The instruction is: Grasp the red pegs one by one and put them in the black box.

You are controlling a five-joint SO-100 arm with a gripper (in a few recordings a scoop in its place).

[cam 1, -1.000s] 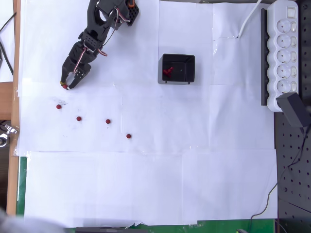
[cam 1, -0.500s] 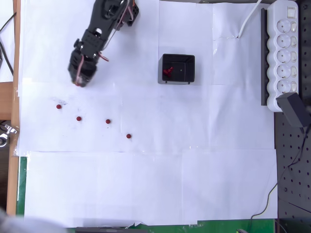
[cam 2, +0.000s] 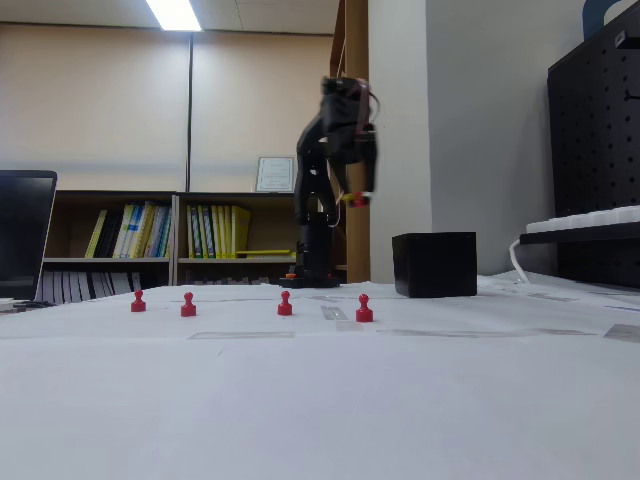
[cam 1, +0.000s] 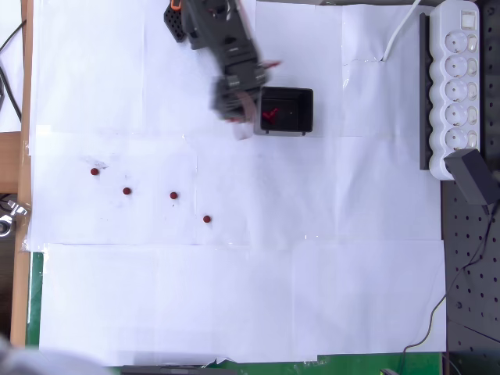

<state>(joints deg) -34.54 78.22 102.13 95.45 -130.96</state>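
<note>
Several small red pegs lie in a slanted row on the white paper, the leftmost peg [cam 1: 94,171] to the rightmost peg [cam 1: 206,219]; in the fixed view they stand upright, from one peg [cam 2: 138,301] to another [cam 2: 364,308]. The black box [cam 1: 286,91] [cam 2: 434,264] sits at the back, with a few red pegs [cam 1: 270,115] inside it. My gripper [cam 1: 244,131] [cam 2: 353,198] is blurred, raised well above the table just left of the box, and shut on a red peg whose red tip shows between the fingers in the fixed view.
A white power strip [cam 1: 457,74] and a black adapter [cam 1: 475,176] lie along the right edge, beside a black pegboard. The wooden table edge [cam 1: 27,94] runs down the left. A laptop [cam 2: 25,235] stands at the left of the fixed view.
My gripper closed on a peg at the left, lifted it off the paper, and swung right with it to the box's left side.
</note>
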